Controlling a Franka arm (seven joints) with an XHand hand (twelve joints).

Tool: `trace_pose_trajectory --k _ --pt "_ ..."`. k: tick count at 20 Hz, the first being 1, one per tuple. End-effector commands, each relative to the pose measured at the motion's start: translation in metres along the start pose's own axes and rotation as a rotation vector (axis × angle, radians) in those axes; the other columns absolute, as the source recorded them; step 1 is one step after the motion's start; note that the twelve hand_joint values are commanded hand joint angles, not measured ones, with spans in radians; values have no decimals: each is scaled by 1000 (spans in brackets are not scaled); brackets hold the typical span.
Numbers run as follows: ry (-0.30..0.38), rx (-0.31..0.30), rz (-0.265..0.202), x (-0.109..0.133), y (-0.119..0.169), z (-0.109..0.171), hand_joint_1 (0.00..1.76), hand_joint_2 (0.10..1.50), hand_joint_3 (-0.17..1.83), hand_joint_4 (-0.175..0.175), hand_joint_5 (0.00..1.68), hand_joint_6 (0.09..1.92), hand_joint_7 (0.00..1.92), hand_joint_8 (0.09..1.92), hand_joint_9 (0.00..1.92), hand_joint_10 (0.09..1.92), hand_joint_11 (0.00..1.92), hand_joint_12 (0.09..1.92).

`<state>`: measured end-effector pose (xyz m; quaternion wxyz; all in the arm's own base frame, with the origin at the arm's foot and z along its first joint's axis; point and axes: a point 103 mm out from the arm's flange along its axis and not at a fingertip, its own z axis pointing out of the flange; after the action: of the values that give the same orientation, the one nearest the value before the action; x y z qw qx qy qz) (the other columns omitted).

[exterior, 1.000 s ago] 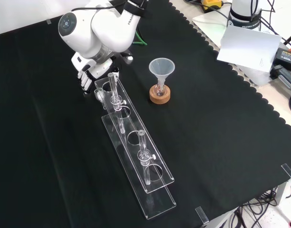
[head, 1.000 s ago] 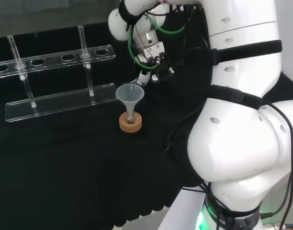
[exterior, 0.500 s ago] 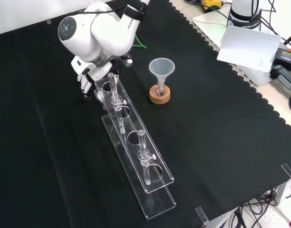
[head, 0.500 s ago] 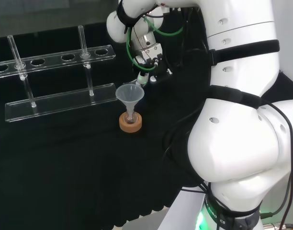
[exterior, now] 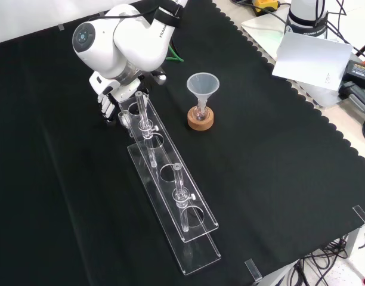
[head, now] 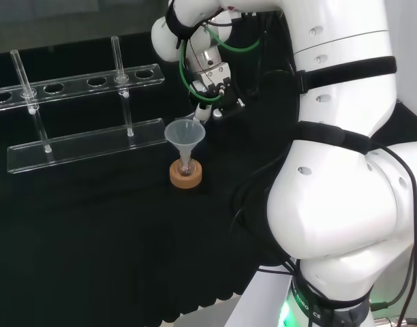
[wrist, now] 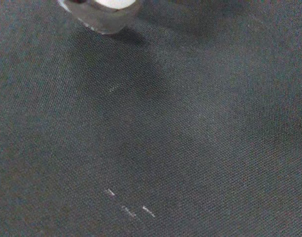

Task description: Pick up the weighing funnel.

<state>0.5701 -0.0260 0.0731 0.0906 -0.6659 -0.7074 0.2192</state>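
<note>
**One small clear piece beside my hand**

Two funnels share this desk [exterior: 278, 167], and mine is the small one. What I take to be the weighing funnel [exterior: 124, 116] sits low at the end of the clear test-tube rack [exterior: 170, 196], just beside my hand [exterior: 107, 95] in the front view. It is tight against the rack, which is probably why I come at it from above, on the side away from the rack. The big funnel [exterior: 203, 85] stands mouth up in its flask [exterior: 200, 112] on a cork ring [exterior: 200, 121], well apart and, I judge, parked there so it cannot tip. My arm [exterior: 132, 39] bends over with the wrist turned down, and the hand is low over the cloth. Whether my fingers are closed on the piece or only around it, I cannot tell.
</note>
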Motion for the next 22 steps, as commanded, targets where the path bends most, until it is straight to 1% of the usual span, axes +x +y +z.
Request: trace_pose_trajectory --k 1,9,18,19,20,21,22 --pt "1 2 -1 1 -1 2 950 926 -175 7 672 770 436 680 650 549 476 1274" --pt "8 7 -3 -5 1 8 949 936 -175 23 744 805 438 678 652 550 479 1273" --pt "-2 20 9 -8 1 11 963 950 -175 26 770 817 441 678 655 551 483 1272" --pt "-3 13 14 -9 1 10 974 956 -175 36 812 815 442 678 656 551 484 1271" --pt "-8 5 18 -9 0 9 1010 998 -142 88 934 796 445 680 659 553 484 1274" --pt "-10 -8 21 -10 -1 7 1044 1037 -149 128 1049 750 465 676 675 548 490 1270" --pt "-15 -16 23 -11 -3 4 1070 1057 -160 152 1139 688 494 670 701 541 499 1262"
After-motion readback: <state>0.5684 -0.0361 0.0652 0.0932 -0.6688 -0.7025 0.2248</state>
